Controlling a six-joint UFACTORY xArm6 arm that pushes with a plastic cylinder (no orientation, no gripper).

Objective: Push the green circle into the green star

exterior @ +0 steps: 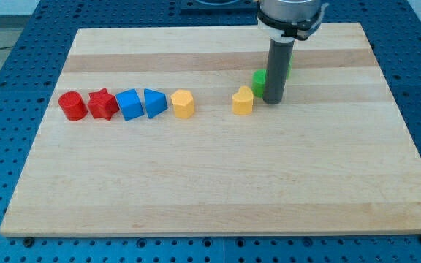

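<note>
— Where is my tip?

— Down on the pale wooden board [218, 183], my tip [272, 101] of the straight dark rod, just to the view's right of the yellow plastic block [243, 101]. Bare rod, nothing to clench or release; pressed close against a green plastic block [259, 79] on its left side.

— And the task's pieces?

— Mostly hidden. That first green block, shape unclear, peeking out just above and right of the yellow block, touching or nearly touching it. A second sliver of green [289, 67] at the rod's far side, further right of the yellow block. Circle or star for either: cannot tell.

— The rest of the board?

— All in a row to the left of that yellow block. Nearest, a second yellow plastic block [183, 104], then a blue wedge-shaped block [154, 102] and a blue cube-like block [129, 104] side by side. Farther left, a red star-shaped block [102, 104] touching a red round block [72, 106], the farthest piece. Blue perforated table [6, 88] surrounding the board.
</note>
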